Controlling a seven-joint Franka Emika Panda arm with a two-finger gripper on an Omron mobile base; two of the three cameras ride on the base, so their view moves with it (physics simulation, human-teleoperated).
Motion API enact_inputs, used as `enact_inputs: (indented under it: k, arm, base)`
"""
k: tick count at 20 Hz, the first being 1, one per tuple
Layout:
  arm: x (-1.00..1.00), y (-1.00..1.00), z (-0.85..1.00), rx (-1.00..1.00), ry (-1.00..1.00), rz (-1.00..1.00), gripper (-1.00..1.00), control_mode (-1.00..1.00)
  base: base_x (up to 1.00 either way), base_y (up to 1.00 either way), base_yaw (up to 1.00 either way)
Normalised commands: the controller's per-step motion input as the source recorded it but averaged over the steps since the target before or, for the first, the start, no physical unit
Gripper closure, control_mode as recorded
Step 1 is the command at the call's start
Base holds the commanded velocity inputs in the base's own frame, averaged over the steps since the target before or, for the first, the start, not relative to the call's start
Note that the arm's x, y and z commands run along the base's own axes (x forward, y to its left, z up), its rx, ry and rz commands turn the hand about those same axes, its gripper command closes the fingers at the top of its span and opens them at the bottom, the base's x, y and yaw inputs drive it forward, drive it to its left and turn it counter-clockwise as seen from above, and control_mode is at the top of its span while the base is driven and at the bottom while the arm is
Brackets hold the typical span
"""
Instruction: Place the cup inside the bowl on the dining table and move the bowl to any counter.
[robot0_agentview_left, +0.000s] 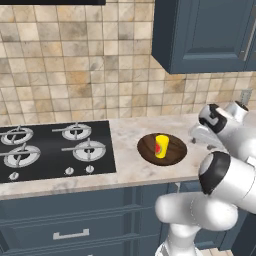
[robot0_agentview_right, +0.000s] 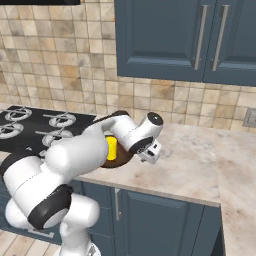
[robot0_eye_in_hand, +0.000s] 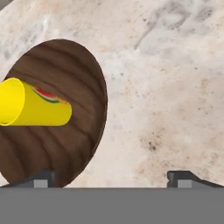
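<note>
- The fingers (robot0_eye_in_hand: 112, 179) stand wide apart and hold nothing; their two dark tips rise at the bottom of the hand view, one over the bowl's rim, the other over bare stone.
- The bowl (robot0_eye_in_hand: 65, 113) sits on the surface (robot0_eye_in_hand: 175, 87) at the left of the hand view: wide, shallow, dark brown wood with a clear grain.
- The cup (robot0_eye_in_hand: 37, 105) is inside the bowl. It is a small yellow cylinder with a red and green patch on its side, and in the hand view its open mouth points to the left of the frame.
- In the left base view the bowl (robot0_agentview_left: 162, 149) lies at the centre of the frame on the beige speckled surface (robot0_agentview_left: 130, 165), with the cup (robot0_agentview_left: 161, 146) standing upright in it and the red patch facing left.
- That view also shows the black gas hob (robot0_agentview_left: 55, 150) at the left, near the bowl but apart from it, and the tan tile backsplash (robot0_agentview_left: 75, 65) behind.
- In the right base view the white arm (robot0_agentview_right: 80, 155) covers most of the bowl (robot0_agentview_right: 120, 161); a strip of the cup (robot0_agentview_right: 112, 148) shows at mid-frame.
- Dark blue cabinets (robot0_agentview_right: 165, 40) hang at the upper right of that view.
</note>
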Motion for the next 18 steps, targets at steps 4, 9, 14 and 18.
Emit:
enact_inputs:
  k: [4,9,14,18]
  arm:
    - [-0.73,0.00,0.38,0.00,-0.01,0.00,-1.00,-1.00]
    - [-0.68,0.00,0.25,-0.04,-0.01,0.00,-1.00,-1.00]
    - [-0.61,0.00,0.26,-0.06,-0.04,0.00,-1.00,-1.00]
    - [-0.35,0.00,0.20,-0.10,-0.01,0.00,-1.00,-1.00]
  base:
    - [0.00,0.00,0.00]
    - [0.00,0.00,0.00]
    - [0.00,0.00,0.00]
    - [0.00,0.00,0.00]
